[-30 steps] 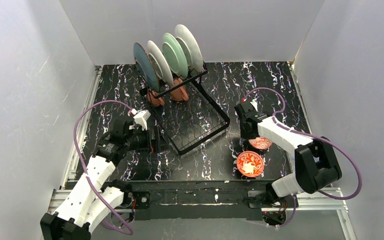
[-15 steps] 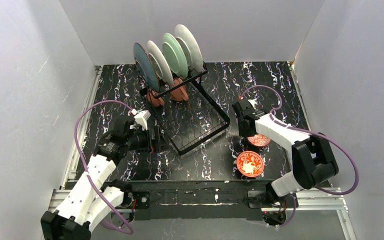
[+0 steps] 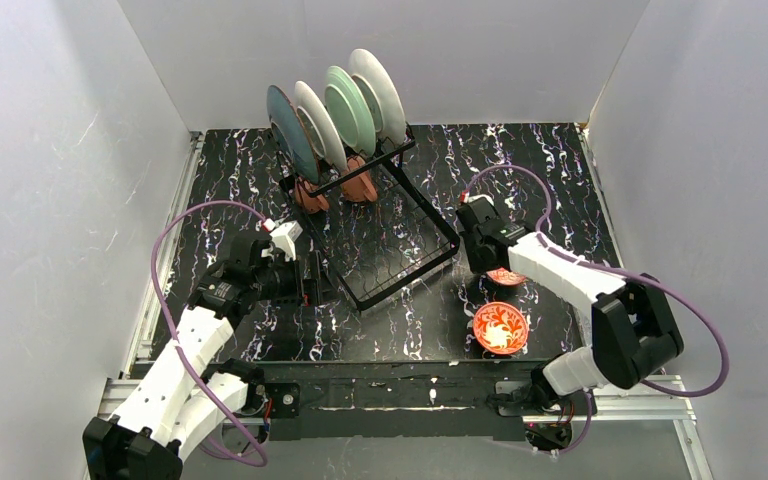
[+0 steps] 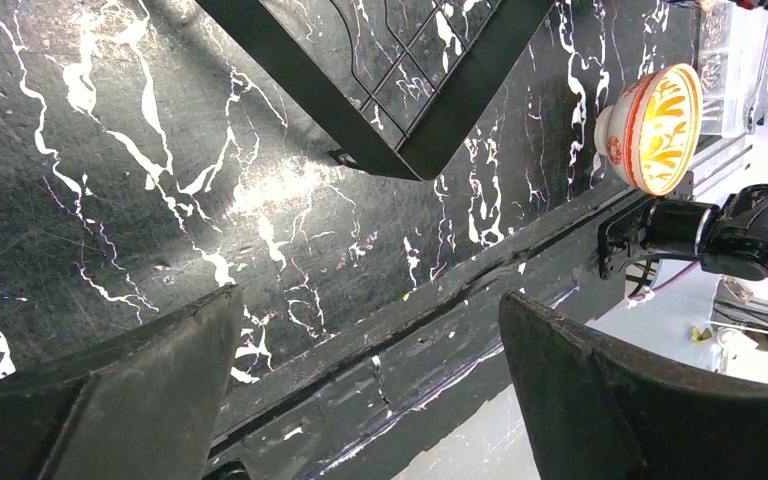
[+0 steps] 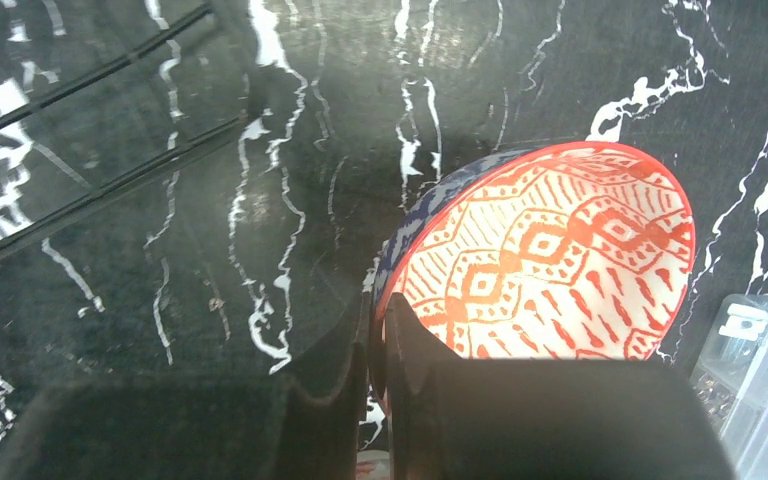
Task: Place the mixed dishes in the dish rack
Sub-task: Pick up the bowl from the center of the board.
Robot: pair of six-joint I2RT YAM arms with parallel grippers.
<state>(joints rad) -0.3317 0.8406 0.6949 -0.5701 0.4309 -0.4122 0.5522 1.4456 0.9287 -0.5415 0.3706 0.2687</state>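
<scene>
The right gripper (image 5: 378, 330) is pressed together on the rim of a red-patterned bowl (image 5: 545, 260). One finger is inside the rim and the other outside, at the bowl's left side in the wrist view. The rest of the bowl extends away to the right of the fingers. From above, this bowl (image 3: 508, 276) sits in the right half of the desk (image 3: 520, 160), just off the right corner of the dish rack (image 3: 365, 168) and mostly hidden under the right gripper (image 3: 482, 262). I cannot tell whether it rests on the desk or is clear of it.

The second bowl (image 3: 500, 328) stands upright and free, nearer the desk's near edge, just beside the held one and not touched by either arm.

The left gripper (image 4: 368, 300) is spread wide with nothing between its fingers. It hangs over bare desk at the rack's near-left corner (image 4: 430, 150).

At the rack's far end, four plates (image 3: 348, 105) stand on edge in the upright slots. Two terracotta mugs (image 3: 310, 195) lie at their foot inside the rack.
</scene>
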